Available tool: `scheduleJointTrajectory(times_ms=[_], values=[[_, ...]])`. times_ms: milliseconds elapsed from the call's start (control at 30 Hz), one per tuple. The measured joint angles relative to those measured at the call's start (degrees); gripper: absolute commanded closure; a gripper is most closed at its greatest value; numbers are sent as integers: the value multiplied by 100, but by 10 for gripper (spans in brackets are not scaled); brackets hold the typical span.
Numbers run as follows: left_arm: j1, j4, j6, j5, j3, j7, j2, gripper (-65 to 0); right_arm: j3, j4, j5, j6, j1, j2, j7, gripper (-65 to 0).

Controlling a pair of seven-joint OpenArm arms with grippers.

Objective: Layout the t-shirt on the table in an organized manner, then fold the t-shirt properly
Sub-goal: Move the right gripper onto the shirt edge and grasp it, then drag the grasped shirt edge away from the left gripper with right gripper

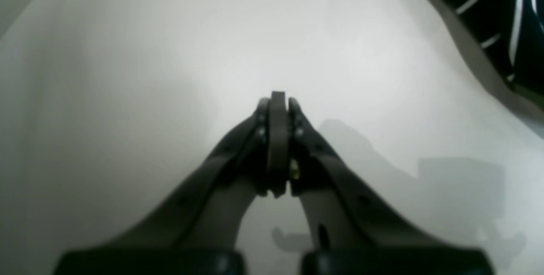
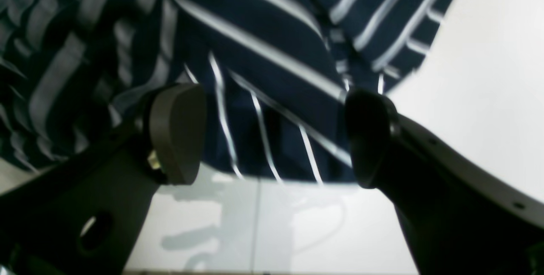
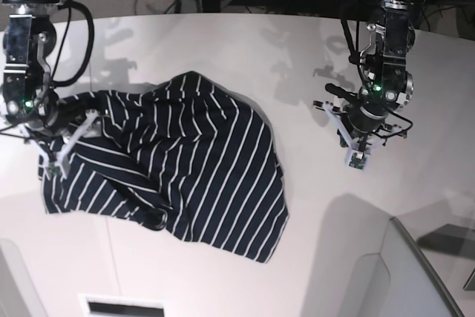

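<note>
Right now the right tool [image 2: 274, 134] stands wide, its two pads spread apart with nothing between them, poised over the near hem of the t-shirt [image 2: 272, 45]. In the base view that right tool [image 3: 56, 155] sits at the shirt's outer edge, over a bunched sleeve or corner. The left tool [image 1: 278, 109] is pressed fully closed, empty, hanging above bare table [image 1: 127, 75] well apart from the cloth, whose striped edge only shows at the corner of its wrist view.

The t-shirt [image 3: 193, 168] lies rumpled on the white table [image 3: 312, 57], roughly spread but with folds, a turned-under lobe at the lower middle and a creased heap toward the right arm's side. It is not yet laid flat.

The fabric looks thin, soft and light; it will likely drape and drag rather than hold shape, and slide easily on the smooth top. A pinch at a hem corner or a shoulder seam, taking both layers, seems the best hold for pulling it out flat.
</note>
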Motion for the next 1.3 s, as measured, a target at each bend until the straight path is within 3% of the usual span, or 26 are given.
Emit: scheduleJointTrajectory(times_ms=[200, 333, 400, 500, 600, 667, 800, 900, 1033, 1100, 1233, 1300], values=[[48, 0, -2, 22, -7, 0, -15, 0, 15, -203, 2, -28, -17, 437, 350, -476], [129, 4, -2, 20, -4, -31, -11, 0, 24, -949, 7, -2, 13, 444, 468, -443], [175, 4, -2, 20, -7, -15, -13, 0, 9, -1069, 26, 24, -2, 396, 656, -321], [168, 4, -2, 17, -7, -20, -13, 0, -2, -859, 26, 4, -50, 273, 581, 0], [162, 4, -2, 17, -4, -22, -13, 0, -4, -127, 52, 22, -195, 11, 4, -30], [162, 4, 0, 28, -13, -15, -20, 0, -85, 557, -15, -17, -260, -210, -466, 0], [153, 7, -2, 35, -11, -20, -26, 0, -986, 1617, 13, -55, -210, -468, -1325, -3], [153, 4, -2, 39, -11, -17, -28, 0, -1808, 1598, 0, -28, -160, -789, -1665, -3], [122, 7, -2, 39, -11, -20, -28, 0, -2618, 1056, 59, -13, -57, -1078, -1633, -17], [131, 7, -2, 39, -9, -15, -28, 0, -2826, 614, -4, -55, 59, -1213, -1683, -108], [146, 7, -2, 39, -11, -17, -28, 0, -3244, 136, 17, -33, 245, -1252, -1700, -404], [144, 7, -2, 33, -9, -22, -22, 0, -3202, 446, 107, -44, 201, -1163, -1755, -437]])
